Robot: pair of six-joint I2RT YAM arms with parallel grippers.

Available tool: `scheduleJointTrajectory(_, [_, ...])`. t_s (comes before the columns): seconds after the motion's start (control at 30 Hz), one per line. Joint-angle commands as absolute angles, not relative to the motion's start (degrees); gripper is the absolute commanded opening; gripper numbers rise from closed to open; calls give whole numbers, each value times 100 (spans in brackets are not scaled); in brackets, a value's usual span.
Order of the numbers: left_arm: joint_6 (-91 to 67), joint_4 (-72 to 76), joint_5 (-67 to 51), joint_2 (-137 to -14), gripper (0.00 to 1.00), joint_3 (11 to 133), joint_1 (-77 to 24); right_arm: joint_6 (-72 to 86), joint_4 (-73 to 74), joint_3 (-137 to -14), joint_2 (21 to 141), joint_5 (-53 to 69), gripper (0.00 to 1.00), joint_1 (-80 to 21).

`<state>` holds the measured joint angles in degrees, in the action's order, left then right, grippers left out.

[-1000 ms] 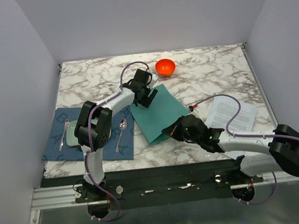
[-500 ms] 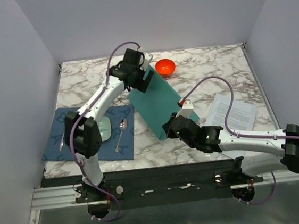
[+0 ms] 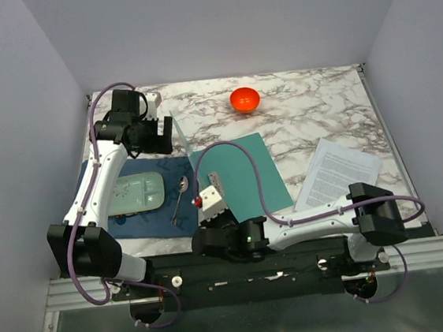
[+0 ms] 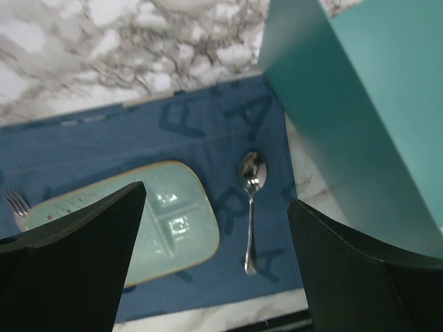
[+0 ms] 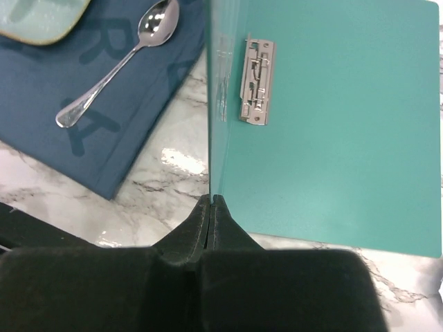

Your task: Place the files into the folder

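The teal folder (image 3: 242, 172) lies open on the marble, its flat half showing the metal clip (image 5: 256, 79). Its cover (image 3: 182, 150) stands nearly upright, edge-on in the right wrist view (image 5: 216, 104). My right gripper (image 3: 204, 203) (image 5: 212, 200) is shut on the cover's near edge. My left gripper (image 3: 159, 134) (image 4: 216, 197) is open and empty, above the blue mat, just left of the cover (image 4: 360, 104). The files (image 3: 337, 171) lie on the table to the right of the folder, untouched.
A dark blue mat (image 3: 100, 218) left of the folder holds a pale mint plate (image 3: 133, 195), a spoon (image 3: 179, 198) and a fork (image 4: 17, 204). An orange bowl (image 3: 244, 98) sits at the back. The right arm lies along the near table edge.
The left gripper moved up from the folder's far edge and swung left over the mat. The right gripper pulled the cover's near edge left, and the folder now lies open.
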<state>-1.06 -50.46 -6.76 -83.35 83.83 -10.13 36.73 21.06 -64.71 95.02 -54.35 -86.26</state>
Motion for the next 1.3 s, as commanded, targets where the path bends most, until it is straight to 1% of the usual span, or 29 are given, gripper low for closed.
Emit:
scheduleJointTrajectory(0.0, [-439,-5616,-1660,-7806,99,8113,-783,3156,2347,-7285,10194,-6038,0,-8894])
scheduleJointTrajectory(0.1, [-510,-5730,-1898,-7621,99,7990,-660,2936,2399,-7637,10573,-6126,1,-9044])
scheduleJointTrajectory(0.23, [-562,-5766,-1845,-7436,99,7805,-370,2997,2399,-7612,10635,-6029,1,-9062])
scheduleJointTrajectory(0.27, [-580,-5766,-2037,-7383,99,7761,-143,3006,2399,-7594,10643,-5994,0,-9062])
scheduleJointTrajectory(0.37, [-624,-5774,-2425,-7181,99,7612,104,3023,2399,-7567,10696,-5933,0,-9062])
scheduleJointTrajectory(0.57, [-659,-5739,-2716,-7163,99,7190,105,2971,2329,-7725,10836,-5854,0,-9062])
scheduleJointTrajectory(0.83, [-914,-5713,-3304,-6742,99,7839,114,2936,2224,-7945,11136,-5643,0,-9062])
scheduleJointTrajectory(0.93, [-940,-5695,-3331,-6566,99,7858,105,2909,2197,-7980,11153,-5651,1,-9062])
scheduleJointTrajectory(1.17, [-668,-5581,-3129,-6609,99,7199,105,2839,2127,-8077,11162,-5669,0,-9062])
scheduleJointTrajectory(1.27, [-545,-5581,-2822,-6662,99,7084,105,2830,2109,-8121,11180,-5669,1,-9062])
